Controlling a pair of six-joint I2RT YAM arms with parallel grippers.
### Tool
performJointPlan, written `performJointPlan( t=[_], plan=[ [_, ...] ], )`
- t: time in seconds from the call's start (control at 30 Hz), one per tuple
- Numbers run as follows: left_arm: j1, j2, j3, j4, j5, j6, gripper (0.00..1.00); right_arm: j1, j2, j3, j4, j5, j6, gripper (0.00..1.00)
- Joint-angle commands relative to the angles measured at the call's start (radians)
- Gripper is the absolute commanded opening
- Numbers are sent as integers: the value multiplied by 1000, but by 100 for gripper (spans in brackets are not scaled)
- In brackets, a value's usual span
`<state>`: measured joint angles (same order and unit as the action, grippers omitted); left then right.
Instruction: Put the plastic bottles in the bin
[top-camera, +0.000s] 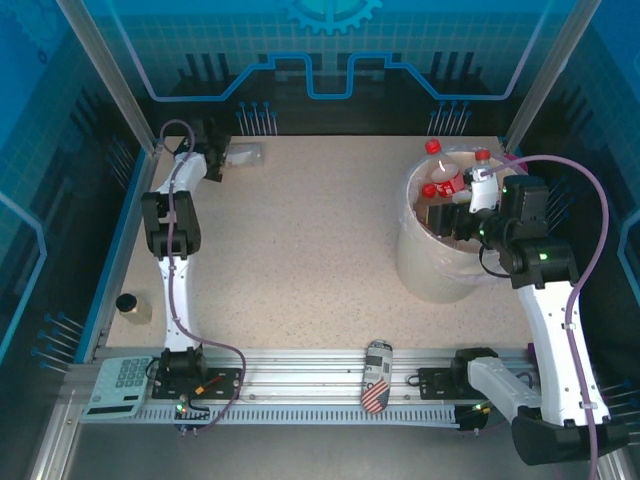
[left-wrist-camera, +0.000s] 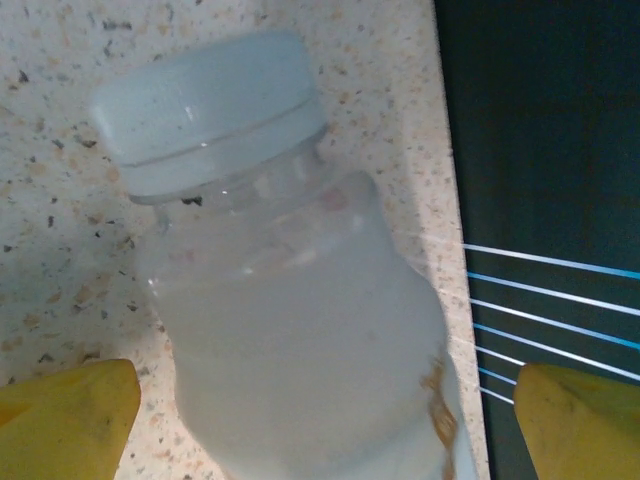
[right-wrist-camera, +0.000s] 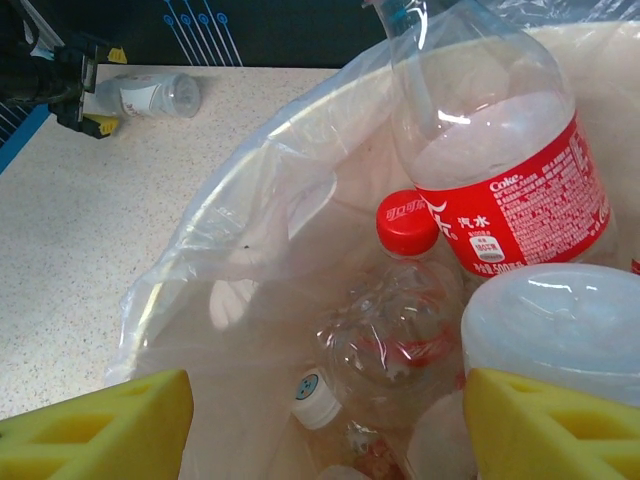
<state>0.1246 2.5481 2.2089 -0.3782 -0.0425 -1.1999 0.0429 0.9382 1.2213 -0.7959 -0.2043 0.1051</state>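
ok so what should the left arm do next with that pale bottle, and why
Probably close the left end effector on the pale bottle. In the left wrist view the bottle lies on the table with a yellow finger on each side of its body, open with gaps showing, so a squeeze looks enough to grip it for the bin.

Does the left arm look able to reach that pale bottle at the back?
Probably yes: the left fingers sit open on either side of the pale bottle on the table, with nothing between.
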Motion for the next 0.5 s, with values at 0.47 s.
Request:
performJointPlan(
  t=[0.47],
  plan=[
    [10, 115, 74, -117, 64, -62, 66, -3, -55, -34, 1, 54, -16, 73]
  ],
)
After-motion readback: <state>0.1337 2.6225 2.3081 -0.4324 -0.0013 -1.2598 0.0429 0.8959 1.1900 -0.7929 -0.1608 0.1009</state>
